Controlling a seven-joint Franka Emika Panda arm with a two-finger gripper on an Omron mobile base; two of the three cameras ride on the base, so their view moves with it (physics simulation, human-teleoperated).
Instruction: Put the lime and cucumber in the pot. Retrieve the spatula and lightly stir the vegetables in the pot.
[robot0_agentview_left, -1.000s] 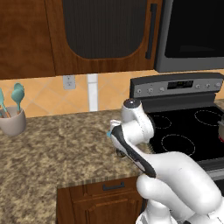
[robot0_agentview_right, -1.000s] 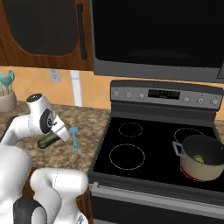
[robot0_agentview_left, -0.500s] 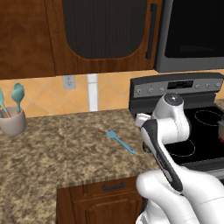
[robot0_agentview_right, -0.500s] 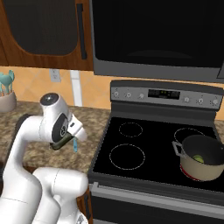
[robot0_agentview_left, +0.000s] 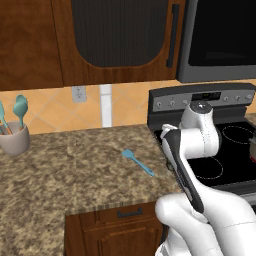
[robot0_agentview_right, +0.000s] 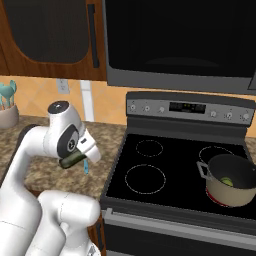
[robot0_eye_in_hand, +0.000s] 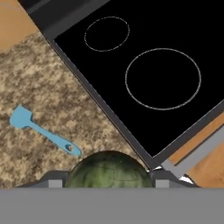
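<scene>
Pincer (robot0_agentview_right: 75, 157) pinches the cucumber (robot0_agentview_right: 71, 159) above the surface (robot0_agentview_left: 75, 170) beside the stove; our pot (robot0_agentview_right: 231, 186) sits well apart, so a swinging carry could shake it loose.

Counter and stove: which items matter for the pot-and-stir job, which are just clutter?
Job items:
- cucumber, clamped in the gripper
- lime, already inside the pot
- spatula, flat on the counter

Lying about:
- utensil cup holding teal tools
- wall outlet
</scene>
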